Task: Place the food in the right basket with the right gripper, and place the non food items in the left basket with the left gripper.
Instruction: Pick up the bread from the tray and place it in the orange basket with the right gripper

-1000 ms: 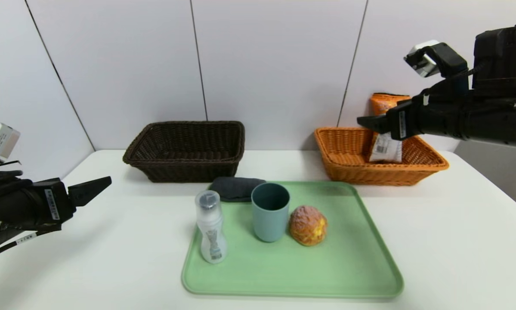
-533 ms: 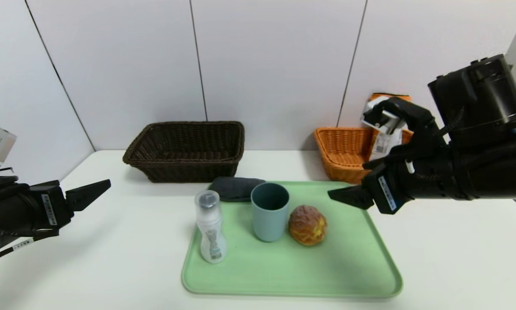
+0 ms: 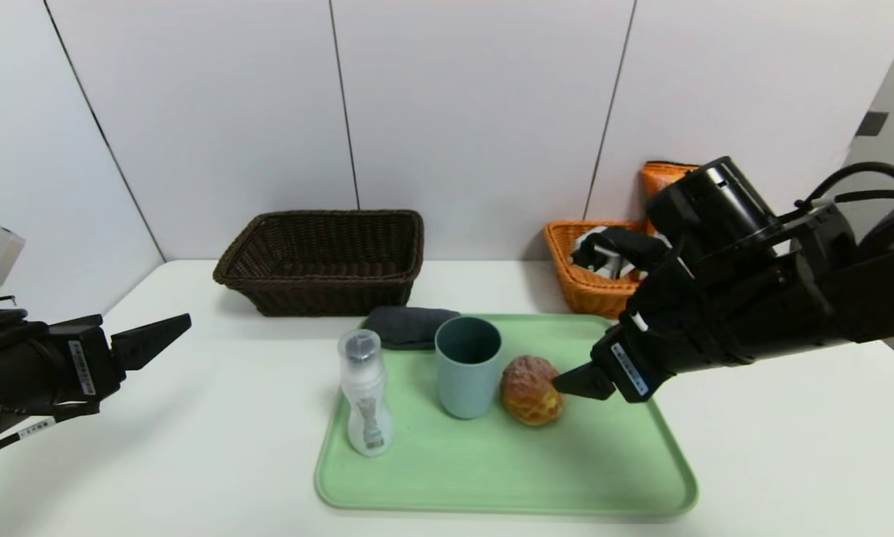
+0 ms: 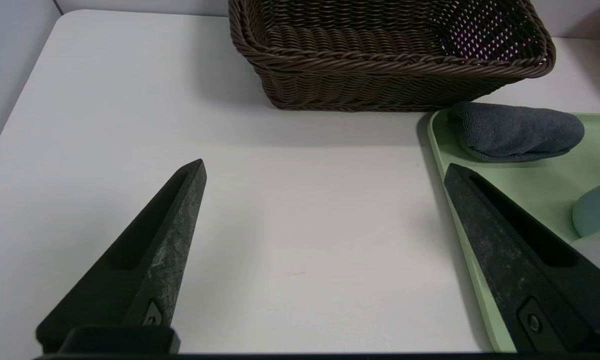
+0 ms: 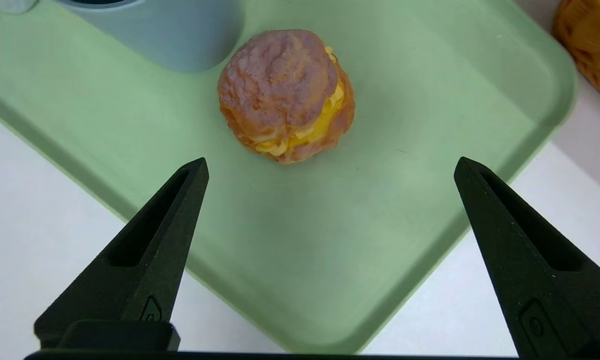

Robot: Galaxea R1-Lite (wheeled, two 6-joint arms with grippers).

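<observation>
The right gripper (image 3: 577, 382), its black pointed fingers spread wide and holding nothing, is being held tilted downward over the pale green plastic tray (image 3: 506, 477), just beside the round golden-brown bun with yellow filling (image 3: 532, 389), which is being kept on the tray next to the plain teal-blue cup (image 3: 467, 365). The left gripper (image 3: 159, 335), likewise spread wide and empty, is being held above the white table (image 3: 193, 447), well apart from the dark brown woven wicker basket (image 3: 320, 257), while the orange-tan woven wicker basket (image 3: 577, 280) is being partly hidden behind the right arm.
</observation>
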